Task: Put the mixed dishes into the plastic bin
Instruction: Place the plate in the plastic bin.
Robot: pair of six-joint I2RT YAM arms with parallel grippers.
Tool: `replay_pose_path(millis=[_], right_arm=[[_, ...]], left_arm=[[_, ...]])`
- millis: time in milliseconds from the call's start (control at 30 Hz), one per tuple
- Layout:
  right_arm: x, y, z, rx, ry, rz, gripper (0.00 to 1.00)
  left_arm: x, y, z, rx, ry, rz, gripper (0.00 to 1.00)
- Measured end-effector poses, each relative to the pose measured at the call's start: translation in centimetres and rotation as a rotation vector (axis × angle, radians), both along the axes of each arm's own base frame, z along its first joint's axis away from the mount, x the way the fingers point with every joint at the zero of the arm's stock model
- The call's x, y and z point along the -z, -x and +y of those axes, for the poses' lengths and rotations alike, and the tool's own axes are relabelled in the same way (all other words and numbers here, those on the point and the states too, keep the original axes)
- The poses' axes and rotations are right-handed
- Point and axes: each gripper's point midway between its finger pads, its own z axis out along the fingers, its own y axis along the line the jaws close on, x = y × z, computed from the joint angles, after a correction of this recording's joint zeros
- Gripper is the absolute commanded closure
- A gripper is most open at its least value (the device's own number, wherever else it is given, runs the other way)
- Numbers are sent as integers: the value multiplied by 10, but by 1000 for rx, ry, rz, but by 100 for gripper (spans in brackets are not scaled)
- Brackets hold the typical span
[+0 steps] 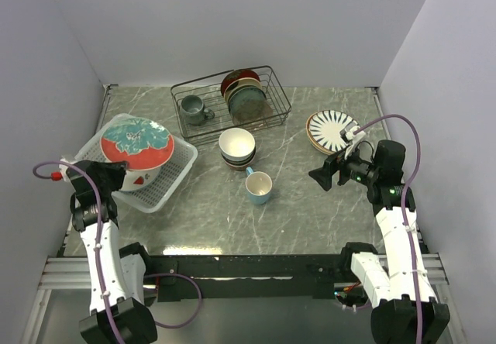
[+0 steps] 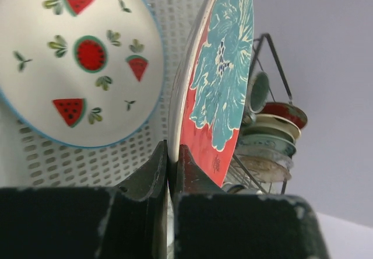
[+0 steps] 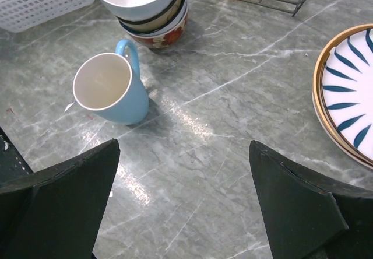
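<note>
White lattice-sided plastic bin [image 1: 172, 191] holds a white watermelon-print dish [image 2: 81, 60]. Left gripper [image 2: 172, 154] jaws are clamped on the rim of the teal-floral red-rimmed ceramic plate [image 1: 137, 144], held over the bin, above that dish. Hazard: the thin edge grip may slip, dropping plate onto dish. Right gripper [image 3: 183, 148], jaws spread and empty, hovers well right of the bin, beyond the light blue mug [image 3: 111, 90]; bare bench [image 3: 221, 171] there allows free travel.

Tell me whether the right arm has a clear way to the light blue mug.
Probably yes. The open right gripper points toward the light blue mug with only bare table between them; the stacked bowls stand beyond the mug, not in the path.
</note>
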Motion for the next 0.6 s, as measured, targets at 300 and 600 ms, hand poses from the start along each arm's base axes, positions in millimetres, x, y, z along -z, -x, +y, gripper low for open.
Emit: replay_pose_path(millis=[300, 600], right_arm=[[0, -1, -2, 10, 1, 0, 0], [0, -1, -2, 10, 1, 0, 0]], left_arm=[[23, 12, 19, -112, 22, 52, 99], [34, 18, 26, -159, 27, 82, 99]])
